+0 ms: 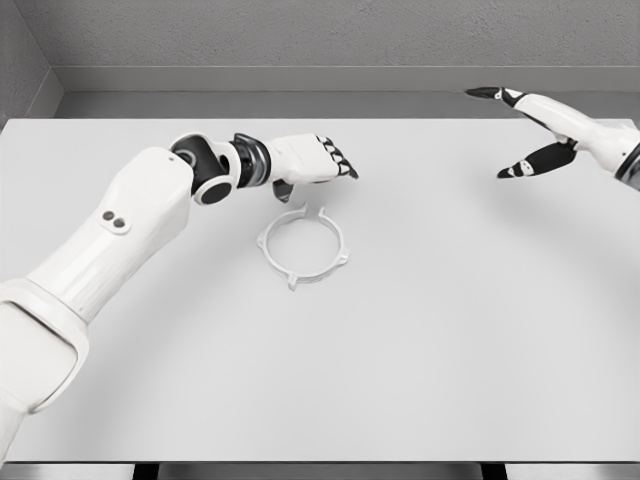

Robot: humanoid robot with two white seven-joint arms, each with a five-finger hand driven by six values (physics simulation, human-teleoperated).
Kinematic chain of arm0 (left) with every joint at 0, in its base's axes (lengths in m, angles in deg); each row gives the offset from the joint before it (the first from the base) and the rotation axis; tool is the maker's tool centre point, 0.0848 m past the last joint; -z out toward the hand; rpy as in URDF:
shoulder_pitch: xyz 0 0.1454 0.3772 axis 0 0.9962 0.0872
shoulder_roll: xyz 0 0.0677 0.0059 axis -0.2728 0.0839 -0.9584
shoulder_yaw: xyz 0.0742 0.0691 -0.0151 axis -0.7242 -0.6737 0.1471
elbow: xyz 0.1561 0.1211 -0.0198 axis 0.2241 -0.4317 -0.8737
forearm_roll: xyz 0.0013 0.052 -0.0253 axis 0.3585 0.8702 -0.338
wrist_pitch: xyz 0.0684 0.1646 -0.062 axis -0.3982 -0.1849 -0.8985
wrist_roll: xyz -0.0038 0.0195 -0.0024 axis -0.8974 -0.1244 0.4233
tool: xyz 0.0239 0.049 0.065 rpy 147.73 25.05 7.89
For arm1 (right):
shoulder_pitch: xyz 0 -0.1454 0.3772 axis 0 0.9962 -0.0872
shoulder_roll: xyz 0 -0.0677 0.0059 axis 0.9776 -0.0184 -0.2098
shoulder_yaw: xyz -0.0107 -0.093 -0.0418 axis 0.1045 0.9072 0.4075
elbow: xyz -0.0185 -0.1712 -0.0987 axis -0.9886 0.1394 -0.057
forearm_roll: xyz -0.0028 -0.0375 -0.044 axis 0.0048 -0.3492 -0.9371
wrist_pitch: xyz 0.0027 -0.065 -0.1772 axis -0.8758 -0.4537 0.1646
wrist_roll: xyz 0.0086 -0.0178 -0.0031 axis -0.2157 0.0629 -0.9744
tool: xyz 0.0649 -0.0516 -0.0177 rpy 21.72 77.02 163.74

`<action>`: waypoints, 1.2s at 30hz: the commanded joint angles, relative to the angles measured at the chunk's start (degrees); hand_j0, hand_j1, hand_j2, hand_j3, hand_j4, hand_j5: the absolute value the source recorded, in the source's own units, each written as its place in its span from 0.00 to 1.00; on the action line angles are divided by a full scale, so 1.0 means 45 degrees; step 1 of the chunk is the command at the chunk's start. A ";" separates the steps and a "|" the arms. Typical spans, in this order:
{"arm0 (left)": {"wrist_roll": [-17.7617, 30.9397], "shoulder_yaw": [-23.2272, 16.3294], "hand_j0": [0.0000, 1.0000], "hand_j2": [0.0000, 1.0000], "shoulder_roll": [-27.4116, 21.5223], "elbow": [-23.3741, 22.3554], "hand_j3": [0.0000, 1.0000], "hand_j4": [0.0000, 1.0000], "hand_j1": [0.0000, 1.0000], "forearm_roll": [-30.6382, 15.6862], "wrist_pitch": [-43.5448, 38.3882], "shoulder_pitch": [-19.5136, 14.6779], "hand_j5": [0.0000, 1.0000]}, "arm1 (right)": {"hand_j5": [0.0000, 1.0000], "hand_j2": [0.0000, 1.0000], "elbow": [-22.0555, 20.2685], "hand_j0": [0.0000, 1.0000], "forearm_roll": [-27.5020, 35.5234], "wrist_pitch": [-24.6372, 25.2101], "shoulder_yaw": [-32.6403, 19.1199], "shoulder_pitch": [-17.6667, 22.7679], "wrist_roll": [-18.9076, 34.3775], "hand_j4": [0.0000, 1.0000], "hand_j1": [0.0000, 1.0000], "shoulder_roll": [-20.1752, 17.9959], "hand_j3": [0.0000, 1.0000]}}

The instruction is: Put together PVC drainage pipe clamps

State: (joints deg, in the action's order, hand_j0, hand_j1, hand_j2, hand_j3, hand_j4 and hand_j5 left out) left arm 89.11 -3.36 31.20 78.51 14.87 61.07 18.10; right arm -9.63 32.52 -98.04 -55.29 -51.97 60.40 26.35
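A white ring-shaped pipe clamp lies flat on the white table, a little left of the middle, with small tabs around its rim. My left hand hovers just above and behind the clamp, fingers stretched to the right and relaxed, thumb hanging down toward the ring's far edge; it holds nothing. My right hand is raised at the far right, well away from the clamp, with dark-tipped fingers spread wide and nothing in it.
The table's far edge stands a little short of a grey wall. Its front edge runs along the bottom of the picture.
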 commanded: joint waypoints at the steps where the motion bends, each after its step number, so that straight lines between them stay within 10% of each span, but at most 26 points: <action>1: -0.0020 -0.0071 1.00 1.00 0.0010 0.0005 1.00 1.00 1.00 -0.0030 -0.0020 0.0000 1.00 | 1.00 1.00 -0.0043 1.00 0.0095 0.0035 -0.0001 0.0000 -0.0006 1.00 1.00 -0.0218 1.00; 36: -0.0039 -0.0286 1.00 1.00 0.0479 0.0278 1.00 1.00 1.00 -0.0128 -0.0020 0.0078 1.00 | 1.00 1.00 -0.1019 1.00 0.0173 0.0035 -0.0411 0.0313 -0.0006 1.00 1.00 -0.1136 1.00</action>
State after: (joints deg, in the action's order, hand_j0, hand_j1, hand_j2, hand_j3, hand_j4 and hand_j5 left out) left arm 88.96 -4.78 33.27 79.35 14.44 61.09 18.36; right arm -13.57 32.84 -98.05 -57.09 -50.56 60.40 21.18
